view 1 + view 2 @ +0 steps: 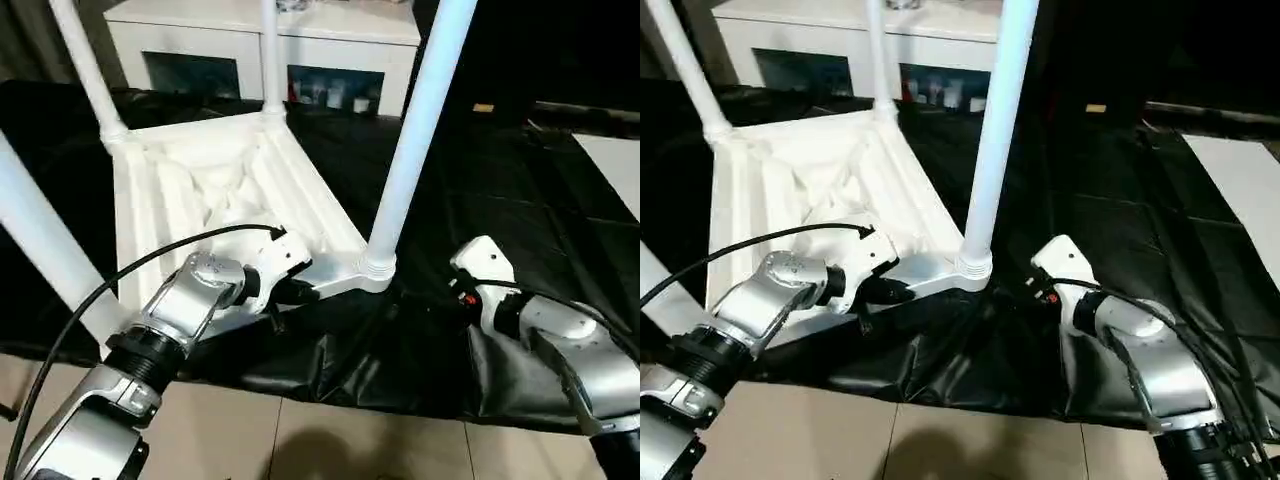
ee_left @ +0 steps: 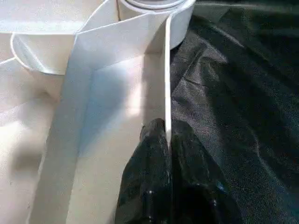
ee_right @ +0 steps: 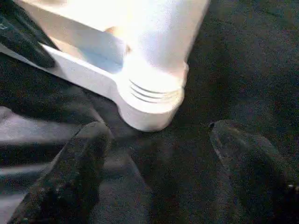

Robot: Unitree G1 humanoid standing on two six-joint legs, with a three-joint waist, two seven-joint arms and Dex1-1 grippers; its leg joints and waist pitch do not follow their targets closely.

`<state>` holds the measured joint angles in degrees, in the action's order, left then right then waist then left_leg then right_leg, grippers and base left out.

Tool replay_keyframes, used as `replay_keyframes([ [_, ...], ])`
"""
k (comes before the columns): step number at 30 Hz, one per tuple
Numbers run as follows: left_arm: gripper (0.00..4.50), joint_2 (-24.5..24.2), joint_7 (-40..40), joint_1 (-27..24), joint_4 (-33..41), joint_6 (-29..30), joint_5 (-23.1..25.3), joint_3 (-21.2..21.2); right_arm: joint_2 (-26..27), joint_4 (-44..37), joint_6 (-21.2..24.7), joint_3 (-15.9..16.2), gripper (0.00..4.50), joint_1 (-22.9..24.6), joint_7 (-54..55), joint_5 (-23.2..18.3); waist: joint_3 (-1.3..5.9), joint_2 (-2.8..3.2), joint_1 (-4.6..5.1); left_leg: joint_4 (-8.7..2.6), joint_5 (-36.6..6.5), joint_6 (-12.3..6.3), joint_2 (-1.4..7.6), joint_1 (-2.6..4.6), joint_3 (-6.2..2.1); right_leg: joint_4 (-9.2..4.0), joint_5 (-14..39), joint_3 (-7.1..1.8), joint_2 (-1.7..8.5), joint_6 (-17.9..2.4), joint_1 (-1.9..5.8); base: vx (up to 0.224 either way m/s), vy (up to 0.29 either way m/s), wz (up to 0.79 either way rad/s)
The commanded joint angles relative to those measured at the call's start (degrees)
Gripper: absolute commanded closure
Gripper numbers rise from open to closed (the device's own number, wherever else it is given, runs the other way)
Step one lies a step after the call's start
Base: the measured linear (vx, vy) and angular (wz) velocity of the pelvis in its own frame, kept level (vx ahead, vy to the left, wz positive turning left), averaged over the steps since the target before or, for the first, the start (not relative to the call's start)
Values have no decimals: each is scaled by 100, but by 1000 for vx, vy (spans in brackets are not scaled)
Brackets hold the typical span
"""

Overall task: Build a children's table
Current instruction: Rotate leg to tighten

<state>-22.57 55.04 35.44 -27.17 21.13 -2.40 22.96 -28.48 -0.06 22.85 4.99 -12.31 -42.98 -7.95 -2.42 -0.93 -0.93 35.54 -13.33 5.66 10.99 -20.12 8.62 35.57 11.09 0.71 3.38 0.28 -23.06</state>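
With legs seated, the upturned table top's [image 1: 235, 190] rim is pinched by the left hand [image 2: 167, 140], the right hand [image 3: 154, 154] spread open near the five-o'clock corner socket [image 3: 149, 100]; righting is judged next.

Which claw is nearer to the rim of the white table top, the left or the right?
Left. The left claw is shut on the table top's rim; the right claw stands open just off the corner socket, not touching.

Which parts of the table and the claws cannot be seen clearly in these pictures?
- Upper ends of the legs: cut off by the top edge in both eye views.
- Right claw fingertips: hidden behind its own white wrist housing in the eye views.
- Cabinet contents: too small and dim behind the glass.
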Motion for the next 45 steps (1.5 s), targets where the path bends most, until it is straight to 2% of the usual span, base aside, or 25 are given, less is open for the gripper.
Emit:
replay_keyframes([
  [1,450,-82,290,-142,141,-76,14,147,-35,76,-140,-47,34,-134,-224,-160,328,18,-10,-448,-391,-373,125,-53,24,-342,62,-164,316,-1578,356,0,0,0],
  [5,450,-177,624,-296,479,-212,-97,191,11,362,-370,80,11,-284,-511,-204,330,31,13,-454,-376,-440,155,-27,37,-332,-61,-154,319,-1712,341,0,0,0],
  [6,450,-187,664,-328,550,-207,-115,185,58,481,-446,111,11,-372,-502,-161,328,26,-15,-444,-348,-473,156,11,64,-336,-151,-158,311,-1753,319,0,0,0],
  [7,450,-189,684,-348,594,-209,-123,181,92,601,-489,155,11,-462,-496,-110,326,4,-5,-457,-296,-480,149,-24,58,-316,-189,-152,313,-1783,345,0,0,0],
  [9,450,-190,691,-372,624,-211,-104,158,115,878,-609,324,11,-630,-551,27,324,28,-43,-453,-348,-455,162,8,68,-323,-65,-153,323,-1753,326,0,0,0],
  [12,450,-196,668,-390,644,-216,-64,117,182,1149,-725,436,11,-772,-712,62,324,-9,-61,-449,-335,-443,145,-3,86,-320,-45,-159,317,-1743,334,0,0,0],
  [15,450,-202,683,-397,649,-219,-54,103,252,1281,-768,483,11,-844,-780,53,323,7,-71,-454,-302,-437,147,-13,78,-314,-59,-158,322,-1710,340,0,0,0],
  [16,450,-200,690,-401,658,-214,-48,92,274,1353,-802,502,35,-881,-788,59,330,-8,-76,-451,-242,-447,146,-14,77,-304,-127,-158,323,-1709,345,0,0,0],
  [18,450,-216,696,-411,673,-207,-34,79,307,1531,-921,570,35,-958,-812,100,327,-5,-76,-454,-263,-442,145,-12,79,-310,-81,-155,323,-1709,342,0,0,0],
  [21,450,-233,677,-425,681,-278,-10,66,352,1697,-1037,617,72,-1035,-800,139,321,-6,-71,-453,-329,-423,140,-11,85,-325,56,-154,326,-1694,333,0,0,0],
  [23,450,-216,613,-416,659,-395,31,58,366,1729,-1059,609,78,-1050,-805,130,322,-1,-78,-455,-327,-419,143,-15,81,-327,72,-158,325,-1672,337,0,0,0],
  [24,405,-70,420,-323,545,-432,19,-37,389,1782,-1102,594,80,-1078,-798,136,327,-3,-79,-451,-280,-420,147,-9,86,-318,-16,-159,323,-1681,340,0,0,0],
  [27,391,53,374,-231,506,-327,-54,-100,401,1802,-1126,581,81,-1076,-807,159,332,-1,-101,-445,-311,-428,146,11,100,-323,-53,-159,325,-1729,328,0,0,0],
  [29,385,90,430,-162,488,-357,-18,-32,396,1855,-1190,592,81,-1080,-824,169,329,0,-86,-455,-315,-437,146,-21,86,-320,-48,-152,324,-1713,348,0,0,0],
  [30,360,127,389,-118,427,-414,21,-14,391,1872,-1210,601,81,-1084,-823,178,330,-11,-82,-452,-329,-445,143,-18,87,-326,-19,-154,324,-1693,346,0,0,0],
  [31,353,132,386,-114,418,-419,25,-15,392,1874,-1212,601,81,-1085,-822,179,329,-13,-81,-451,-323,-451,140,-22,86,-326,-5,-153,322,-1686,349,0,0,0],
  [33,353,202,342,-51,289,-458,101,-5,399,1894,-1233,599,81,-1096,-814,192,329,-2,-75,-447,-318,-456,141,-15,90,-333,-17,-153,319,-1695,342,0,0,0],
  [34,353,212,348,-36,251,-441,131,12,403,1889,-1235,597,81,-1096,-803,197,328,33,-79,-449,-317,-442,142,-22,81,-323,-34,-154,326,-1703,350,0,0,0],
  [36,353,212,320,-3,149,-399,246,73,413,1879,-1239,590,81,-1101,-779,204,328,7,-62,-448,-347,-455,139,-20,87,-339,-6,-152,314,-1683,348,0,0,0],
  [39,353,116,351,-27,137,-280,316,117,420,1873,-1252,580,81,-1103,-768,208,334,27,-67,-446,-343,-446,148,-10,84,-333,-65,-153,321,-1713,345,0,0,0],
  [40,381,100,363,-33,141,-266,321,123,421,1872,-1254,579,81,-1103,-767,209,334,32,-70,-449,-351,-442,150,-9,84,-331,-73,-153,323,-1725,343,0,0,0],
  [43,389,-43,458,-79,202,-192,365,171,426,1885,-1271,571,81,-1119,-762,213,327,31,-65,-457,-426,-419,149,-5,84,-331,-18,-148,314,-1730,338,0,0,0],
  [45,429,-112,486,-104,233,-158,384,179,431,1895,-1285,566,81,-1129,-757,214,325,29,-63,-460,-434,-410,154,-4,85,-334,16,-151,318,-1727,334,0,0,0],
])
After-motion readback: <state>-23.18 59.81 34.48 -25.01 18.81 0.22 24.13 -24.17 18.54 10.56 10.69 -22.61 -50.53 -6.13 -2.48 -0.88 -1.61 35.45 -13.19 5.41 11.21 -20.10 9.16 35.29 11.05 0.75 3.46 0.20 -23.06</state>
